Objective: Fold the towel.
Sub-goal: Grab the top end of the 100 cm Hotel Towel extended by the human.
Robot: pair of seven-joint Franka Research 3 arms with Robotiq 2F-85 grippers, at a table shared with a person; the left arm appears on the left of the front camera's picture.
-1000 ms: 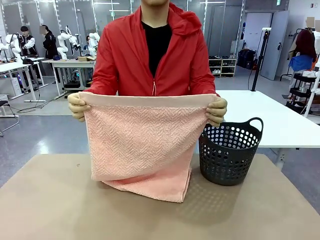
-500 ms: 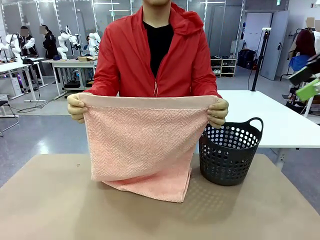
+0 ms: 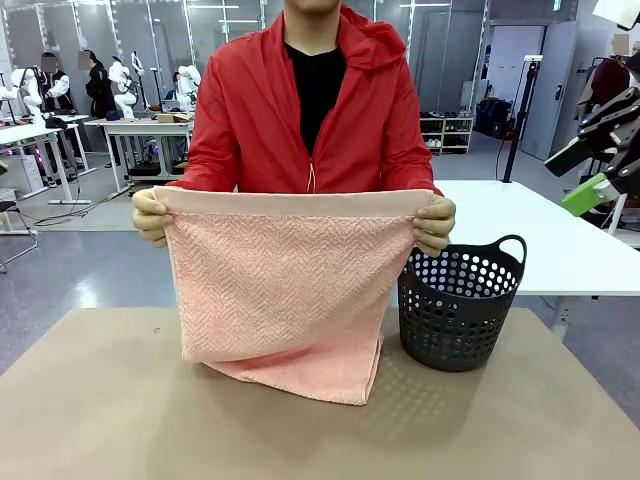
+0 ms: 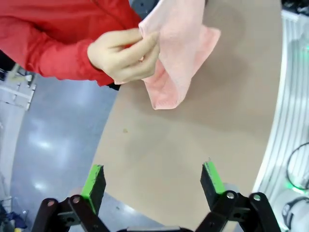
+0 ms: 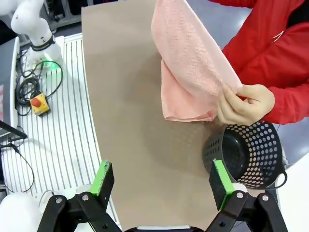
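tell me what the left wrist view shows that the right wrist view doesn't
Left wrist view adds: the open left gripper and the person's hand pinching one corner of the towel.
Right wrist view adds: the open right gripper, the person's other hand at the opposite corner, the dark basket standing on the table, and a yellow box with a red button off the table.
Both: the towel held up with its lower end on the table, and red sleeves.

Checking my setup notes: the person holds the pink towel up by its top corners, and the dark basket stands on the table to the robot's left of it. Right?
Wrong side: the basket stands on the table to the robot's right of the towel, as the front view shows. The rest holds.
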